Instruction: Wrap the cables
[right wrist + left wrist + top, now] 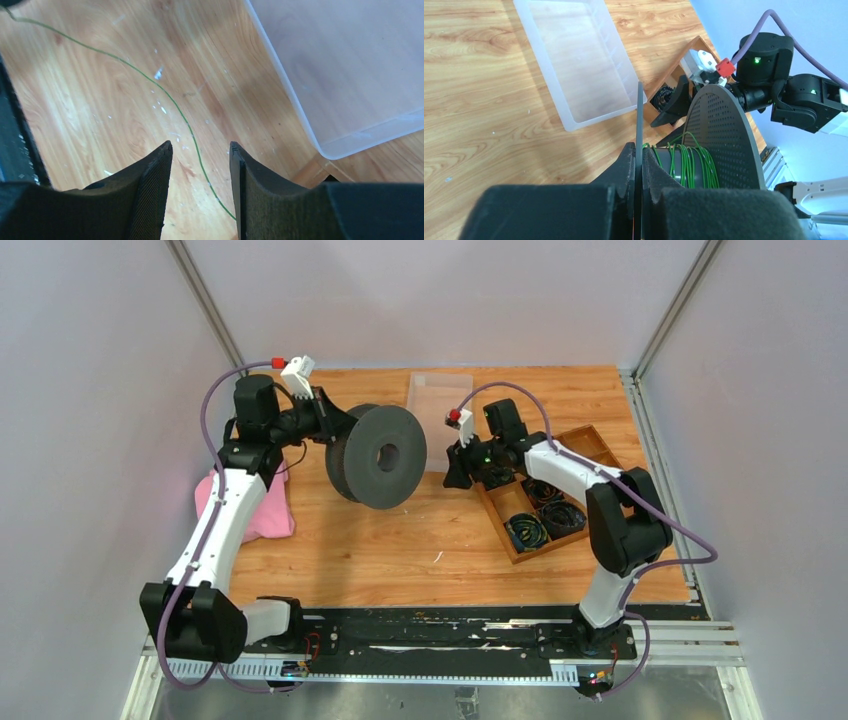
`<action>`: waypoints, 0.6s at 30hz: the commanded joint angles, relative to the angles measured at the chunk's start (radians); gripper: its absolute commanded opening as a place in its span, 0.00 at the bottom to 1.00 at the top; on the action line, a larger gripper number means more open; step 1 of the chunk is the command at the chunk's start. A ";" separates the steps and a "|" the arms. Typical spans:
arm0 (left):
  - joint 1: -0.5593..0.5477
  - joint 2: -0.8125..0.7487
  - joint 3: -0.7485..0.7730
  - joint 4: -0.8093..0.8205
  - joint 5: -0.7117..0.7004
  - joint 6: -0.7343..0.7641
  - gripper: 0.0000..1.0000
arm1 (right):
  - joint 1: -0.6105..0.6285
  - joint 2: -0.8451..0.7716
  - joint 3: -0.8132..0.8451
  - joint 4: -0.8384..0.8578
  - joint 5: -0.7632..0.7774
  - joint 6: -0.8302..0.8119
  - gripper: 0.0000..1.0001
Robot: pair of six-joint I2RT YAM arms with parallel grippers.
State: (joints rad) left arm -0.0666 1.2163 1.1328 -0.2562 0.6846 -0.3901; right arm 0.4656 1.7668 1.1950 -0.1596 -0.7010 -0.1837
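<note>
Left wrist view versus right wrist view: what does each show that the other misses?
Only left wrist: the left end effector clamped on the spool by its thin flange, with green cable wound on the hub. Only right wrist: a single green strand running across the frame to the right end effector's open fingers. Both: the right end effector, the clear bin and the wooden table.

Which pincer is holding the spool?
The left pincer: its jaws are clamped on the spool's thin flange. The right pincer is open above the table, with the green wire running through its gap.
</note>
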 commanded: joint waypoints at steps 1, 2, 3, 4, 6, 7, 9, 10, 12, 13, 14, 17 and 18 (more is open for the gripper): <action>0.010 -0.041 0.005 0.055 0.027 -0.013 0.00 | 0.015 0.036 0.030 -0.168 0.077 -0.180 0.46; 0.010 -0.042 0.007 0.055 0.028 -0.013 0.00 | 0.018 0.041 0.030 -0.182 0.080 -0.200 0.46; 0.011 -0.044 0.006 0.055 0.029 -0.014 0.00 | 0.022 0.045 0.034 -0.198 0.082 -0.229 0.47; 0.011 -0.045 0.003 0.055 0.027 -0.013 0.00 | 0.024 0.048 0.040 -0.214 0.085 -0.243 0.47; 0.011 -0.047 0.002 0.053 0.022 -0.010 0.00 | 0.025 0.052 0.046 -0.237 0.085 -0.267 0.47; 0.012 -0.047 0.001 0.054 0.020 -0.010 0.00 | 0.025 0.051 0.047 -0.243 0.084 -0.274 0.47; 0.013 -0.047 0.000 0.054 0.019 -0.009 0.00 | 0.026 0.047 0.047 -0.254 0.082 -0.288 0.47; 0.013 -0.047 -0.001 0.054 0.018 -0.009 0.00 | 0.027 0.047 0.045 -0.261 0.079 -0.295 0.47; 0.013 -0.047 -0.002 0.055 0.014 -0.010 0.00 | 0.035 0.050 0.045 -0.278 0.086 -0.315 0.47; 0.014 -0.045 -0.002 0.055 0.013 -0.010 0.00 | 0.041 0.054 0.044 -0.284 0.093 -0.323 0.46; 0.014 -0.044 -0.002 0.057 0.012 -0.013 0.00 | 0.044 0.059 0.043 -0.292 0.094 -0.331 0.46; 0.018 -0.043 0.004 0.055 0.007 -0.023 0.00 | 0.054 0.073 0.036 -0.306 0.108 -0.341 0.40; 0.021 -0.043 0.006 0.054 -0.001 -0.029 0.00 | 0.055 0.073 0.032 -0.310 0.111 -0.347 0.38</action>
State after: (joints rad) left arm -0.0601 1.1999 1.1320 -0.2554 0.6827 -0.3901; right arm 0.4931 1.8130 1.2190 -0.4091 -0.6167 -0.4759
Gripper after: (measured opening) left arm 0.037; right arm 0.415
